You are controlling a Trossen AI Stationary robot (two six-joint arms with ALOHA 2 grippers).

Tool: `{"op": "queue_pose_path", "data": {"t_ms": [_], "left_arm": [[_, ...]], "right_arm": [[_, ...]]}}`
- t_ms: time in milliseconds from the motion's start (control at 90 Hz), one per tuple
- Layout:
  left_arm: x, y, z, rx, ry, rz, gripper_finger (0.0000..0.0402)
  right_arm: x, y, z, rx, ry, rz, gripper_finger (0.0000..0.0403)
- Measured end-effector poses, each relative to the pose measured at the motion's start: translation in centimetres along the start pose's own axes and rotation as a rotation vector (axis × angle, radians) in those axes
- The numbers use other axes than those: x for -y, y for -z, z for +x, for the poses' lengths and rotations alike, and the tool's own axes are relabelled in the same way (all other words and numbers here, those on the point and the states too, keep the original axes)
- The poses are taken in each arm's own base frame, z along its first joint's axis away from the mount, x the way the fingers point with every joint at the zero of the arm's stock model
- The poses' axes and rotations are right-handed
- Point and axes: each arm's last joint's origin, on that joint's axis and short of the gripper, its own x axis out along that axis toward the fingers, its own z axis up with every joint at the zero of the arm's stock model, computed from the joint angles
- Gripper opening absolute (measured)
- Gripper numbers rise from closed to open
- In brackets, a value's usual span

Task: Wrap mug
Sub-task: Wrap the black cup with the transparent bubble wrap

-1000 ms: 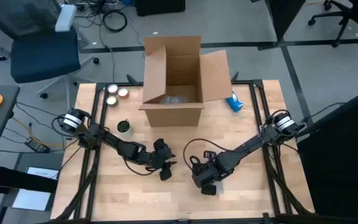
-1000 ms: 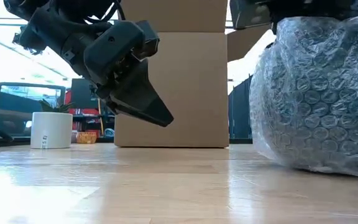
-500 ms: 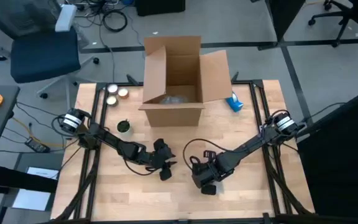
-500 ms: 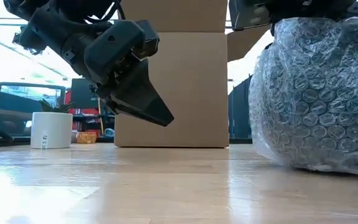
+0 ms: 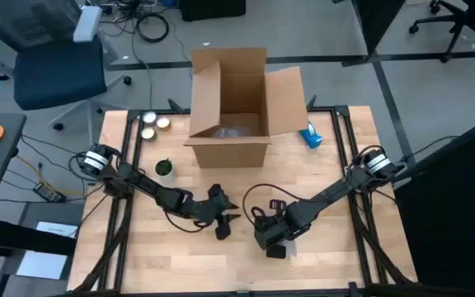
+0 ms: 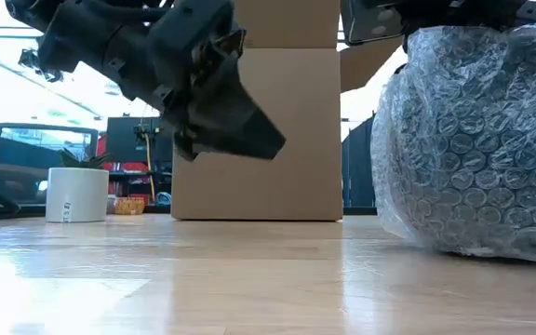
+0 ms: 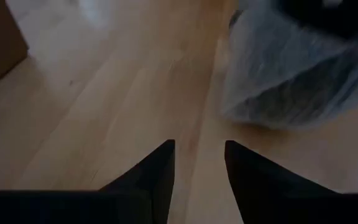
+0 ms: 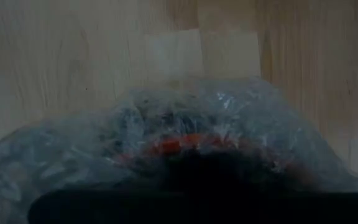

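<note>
The mug shows as a bundle of clear bubble wrap (image 6: 473,140) whose underside rests on the wooden table, near its middle; something red shows through the wrap (image 8: 185,142). My right gripper (image 5: 275,237) comes down onto the top of the bundle and is shut on it. My left gripper (image 7: 197,158) hangs open above the table, just left of the bundle (image 7: 291,74), with nothing between its fingers. In the low view it is the dark wedge (image 6: 221,102), clear of the table. My right gripper comes at the bundle's top (image 8: 191,155) from above, pointing down. The wrap bulges up around the dark fingers and hides the place of contact, so I cannot tell which part or how many layers they hold. The bundle's bottom (image 6: 473,244) stays on the table.
An open cardboard box (image 5: 229,99) stands at the far middle of the table. A small white pot with a plant (image 6: 77,194) sits at the far left, two round things (image 5: 153,122) behind it, and a blue thing (image 5: 310,136) right of the box. The near table is bare wood.
My left gripper has risen a little and swung toward the bundle on the right, its fingers now pointing more level. The bundle and my right gripper have stayed where they were.
</note>
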Motion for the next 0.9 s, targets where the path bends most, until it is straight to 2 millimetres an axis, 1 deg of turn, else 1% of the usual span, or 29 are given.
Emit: {"op": "queue_pose_path", "data": {"t_ms": [200,378,622,900], "left_arm": [[0.4,-0.9,0.0,0.084,0.043,-0.039,0.0126],[0.7,-1.4,-0.1,0.135,0.070,-0.063,0.0126],[0.7,-1.6,-0.1,0.152,0.078,-0.071,0.0126],[0.7,-1.6,-0.1,0.152,0.078,-0.071,0.0126]], "right_arm": [[0.1,-0.2,0.0,0.007,-0.004,0.005,0.0000],[0.8,-0.8,0.1,0.039,0.025,0.036,0.0000],[1.8,-1.5,0.3,0.049,0.033,0.075,0.0000],[1.7,-1.7,0.3,0.070,0.022,0.080,0.0000]]}}
